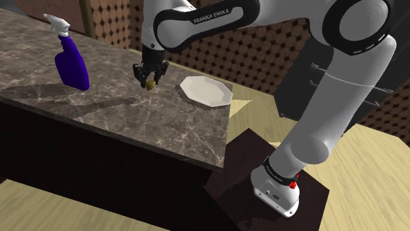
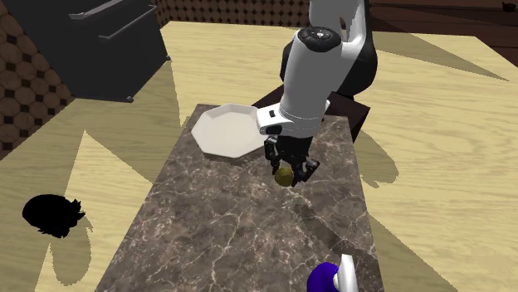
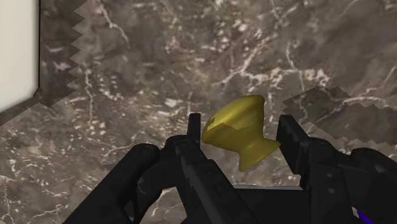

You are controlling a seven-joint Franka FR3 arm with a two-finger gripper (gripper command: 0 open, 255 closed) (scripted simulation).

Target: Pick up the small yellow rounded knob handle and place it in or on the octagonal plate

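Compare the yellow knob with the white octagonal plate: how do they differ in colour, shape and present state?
Colour: the knob is yellow, the plate white. Shape: the knob is small, rounded and waisted; the plate is much wider, flat and eight-sided. State: the knob sits tilted, clasped between the fingers of the gripper, while the plate lies free on the marbled counter. Both are plain, with no pattern.

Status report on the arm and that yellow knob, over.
Tool shut on yellow knob, over dark veined counter. White octagonal plate bare, close by. Nothing between them; spray bottle off the other side.
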